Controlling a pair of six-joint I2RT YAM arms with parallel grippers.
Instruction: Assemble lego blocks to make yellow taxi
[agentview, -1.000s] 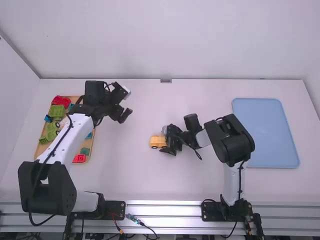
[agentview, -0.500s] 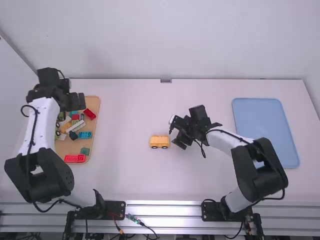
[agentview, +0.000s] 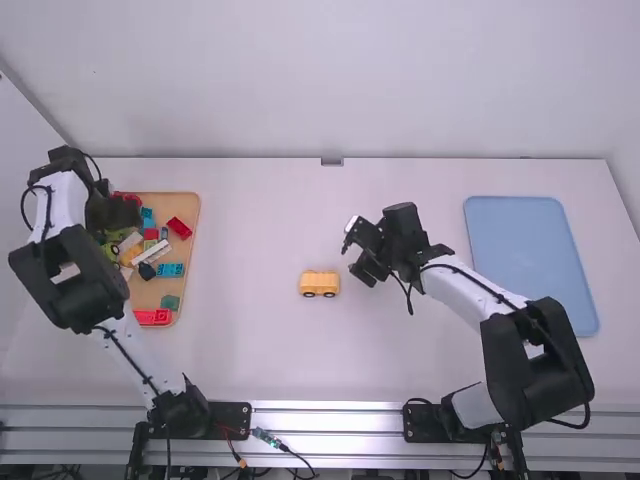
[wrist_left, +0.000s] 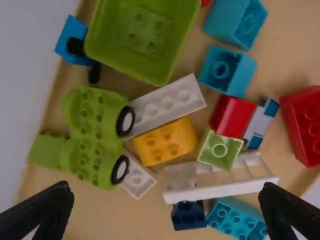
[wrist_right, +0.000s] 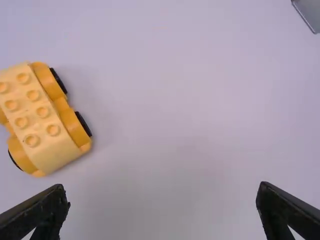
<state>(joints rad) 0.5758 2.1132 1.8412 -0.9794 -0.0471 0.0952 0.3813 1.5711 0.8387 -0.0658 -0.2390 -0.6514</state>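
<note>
Over the far left part of the wooden tray is my left gripper. In its wrist view the left gripper is open above loose blocks, among them a yellow block between white pieces. A yellow wheeled car body stands mid-table. My right gripper, up and to the right of the car, holds nothing. The right wrist view has the right gripper open, with the studded car body apart from it.
The wooden tray at the left also holds a green wheeled base, a green bin, red blocks and teal blocks. A blue tray lies at the right.
The left gripper has swung left from mid-table to over the wooden tray. The right gripper has drawn away from the yellow car body, which remains in place.
</note>
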